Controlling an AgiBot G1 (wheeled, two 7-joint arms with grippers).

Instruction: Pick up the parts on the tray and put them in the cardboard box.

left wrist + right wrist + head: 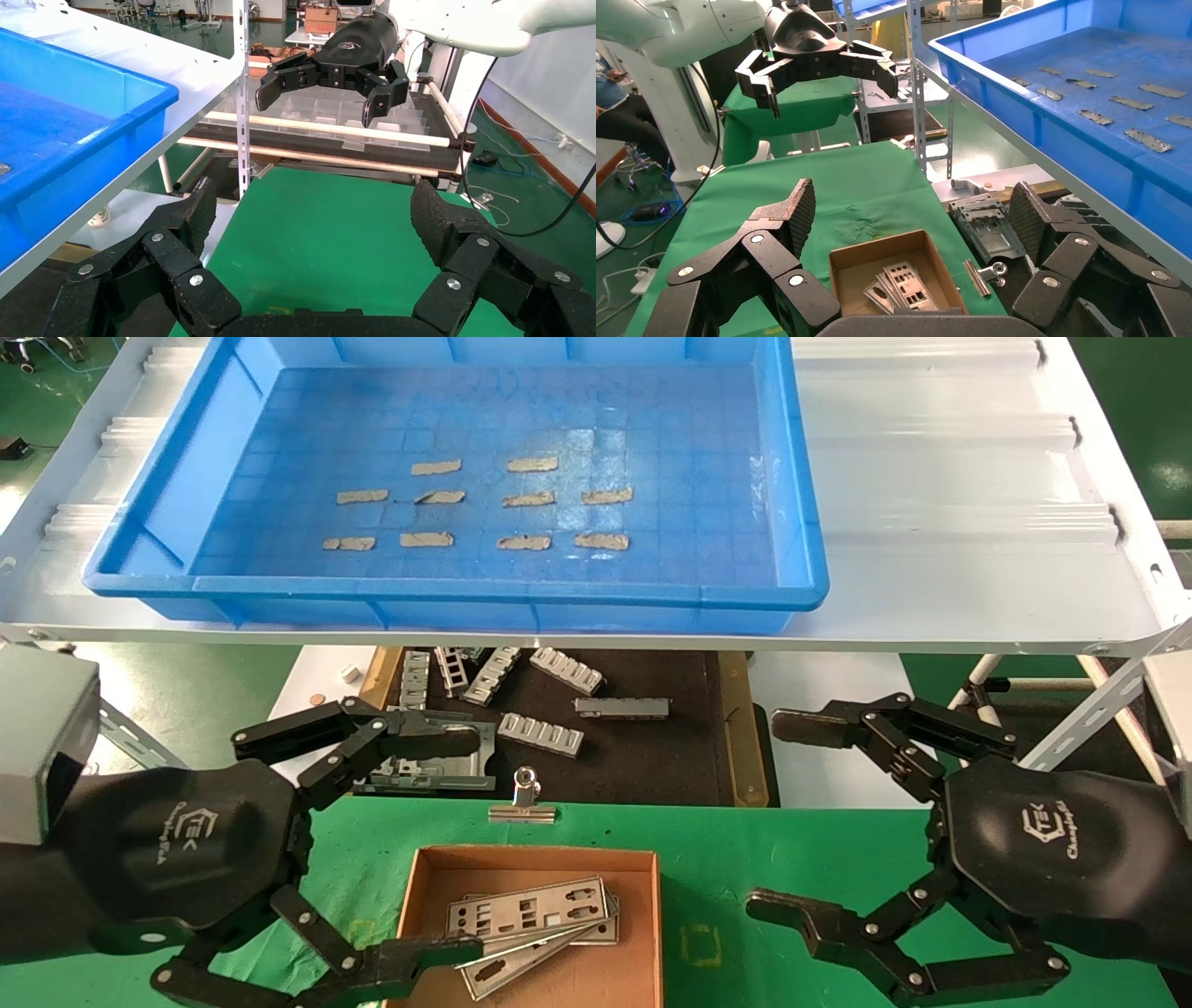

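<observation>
The large shallow bright-blue plastic tray (pixel 801 505) sits on the white metal shelf (pixel 950 523) ahead of me, its gridded floor carrying only small grey tape-like strips (pixel 531 500). Below it the green tabletop (pixel 764 850) holds the small open-topped brown cardboard box (pixel 643 933), and inside that lie the thin silver metal plates with punched cut-outs (pixel 531 915), stacked at slight angles to one another. My left gripper (pixel 424 840) hovers above the box's left edge, fingers (pixel 424 954) spread wide with nothing between them. My right gripper (pixel 792 812) hangs to the right of the box, well apart from it, fingers (pixel 792 910) likewise wide apart. A small silver binder clip (pixel 524 798) rests on the tabletop's far edge, just beyond the box.
</observation>
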